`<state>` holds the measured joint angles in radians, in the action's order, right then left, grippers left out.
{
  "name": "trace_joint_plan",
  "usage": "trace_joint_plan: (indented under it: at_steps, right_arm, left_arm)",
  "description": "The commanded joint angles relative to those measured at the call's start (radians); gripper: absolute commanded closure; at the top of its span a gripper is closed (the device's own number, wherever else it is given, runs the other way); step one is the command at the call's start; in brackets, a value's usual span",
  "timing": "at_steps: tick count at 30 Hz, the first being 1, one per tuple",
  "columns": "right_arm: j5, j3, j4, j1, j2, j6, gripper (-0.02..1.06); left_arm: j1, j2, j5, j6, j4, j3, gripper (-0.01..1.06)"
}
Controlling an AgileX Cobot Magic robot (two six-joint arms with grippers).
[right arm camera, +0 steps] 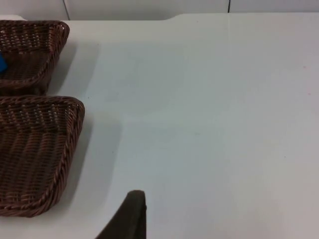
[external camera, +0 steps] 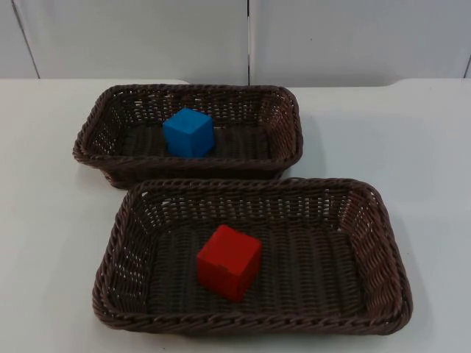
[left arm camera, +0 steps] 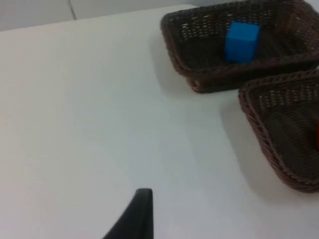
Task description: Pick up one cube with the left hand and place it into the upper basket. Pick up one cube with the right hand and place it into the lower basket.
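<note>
The white table carries two wicker baskets: the far basket holds the blue cube, the near basket the red cube. Both cubes look delivered. The left pincer waits left of the baskets, the right pincer right of them; I cannot tell whether either is spread.

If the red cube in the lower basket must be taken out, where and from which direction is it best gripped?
Probably from straight above. The red cube sits near the middle of the lower basket, whose raised woven walls block a sideways approach. It is turned at an angle to the basket's sides, so the fingers should rotate to close on two opposite vertical faces, just below the top face.
</note>
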<state>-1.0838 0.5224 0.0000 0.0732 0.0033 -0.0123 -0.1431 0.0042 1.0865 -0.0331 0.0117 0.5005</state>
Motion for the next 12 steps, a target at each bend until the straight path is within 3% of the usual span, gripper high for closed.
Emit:
trace_joint_plan:
  at_steps: [1, 12]
  right_arm:
    - [0.008, -0.007, 0.006, -0.005, -0.003, -0.002, -0.01]
    - [0.008, -0.007, 0.006, -0.005, -0.003, -0.002, -0.01]
  left_arm:
    - [0.038, -0.004, -0.011, 0.004, -0.005, -0.004, 0.00]
    - [0.154, -0.004, -0.011, 0.004, -0.005, -0.004, 0.00]
